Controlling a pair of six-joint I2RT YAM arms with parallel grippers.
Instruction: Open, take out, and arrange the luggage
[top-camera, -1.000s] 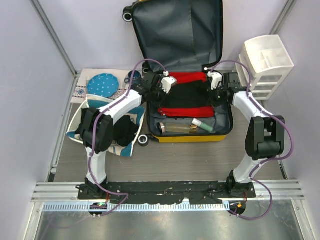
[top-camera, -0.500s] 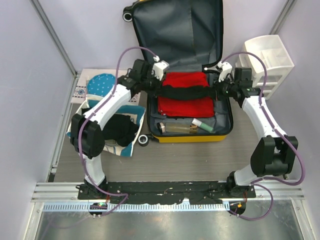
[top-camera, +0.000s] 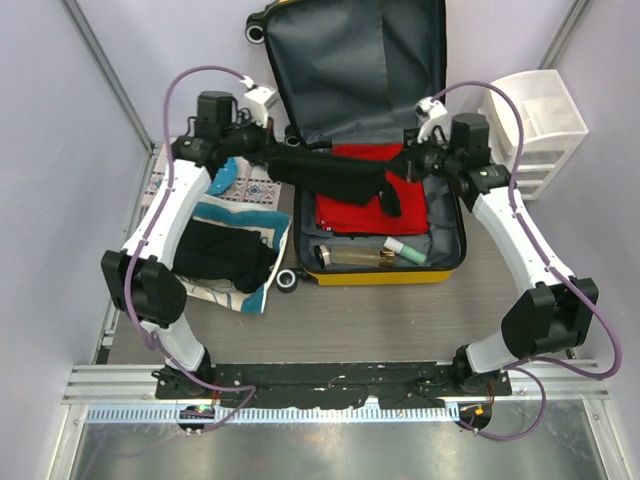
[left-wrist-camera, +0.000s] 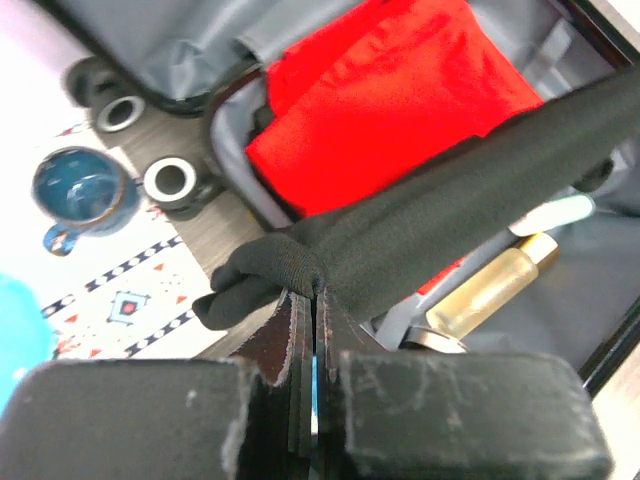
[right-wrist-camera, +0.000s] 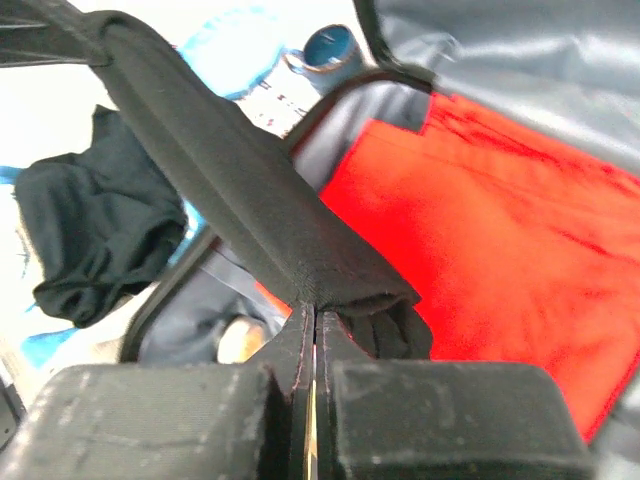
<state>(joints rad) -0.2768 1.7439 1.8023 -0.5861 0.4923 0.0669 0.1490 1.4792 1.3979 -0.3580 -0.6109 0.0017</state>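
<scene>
The luggage (top-camera: 360, 60) lies open at the back of the table, grey-lined lid upright, yellow base toward me. A folded red garment (top-camera: 350, 212), a glass bottle (top-camera: 355, 257) and a tube (top-camera: 405, 249) lie in the base. A long black garment (top-camera: 335, 172) hangs stretched above the base's left rim. My left gripper (top-camera: 272, 152) is shut on its left end and my right gripper (top-camera: 405, 165) on its right end. The left wrist view has the left gripper (left-wrist-camera: 318, 295) pinching the black cloth (left-wrist-camera: 450, 190) beside the base's left rim. The right gripper (right-wrist-camera: 313, 310) pinches the cloth (right-wrist-camera: 220, 170).
A white drawer unit (top-camera: 530, 125) stands right of the luggage. To the left lies a patterned mat (top-camera: 250, 190) with a blue mug (left-wrist-camera: 80, 195), and a heap of black clothes (top-camera: 225, 255) rests on a blue-and-white cloth. A black wheel (top-camera: 287, 280) sits by the base's front left corner.
Both arms have raised the black garment off the red one and carried it leftward. The left arm has swung out over the mat, and the right has followed over the luggage.
</scene>
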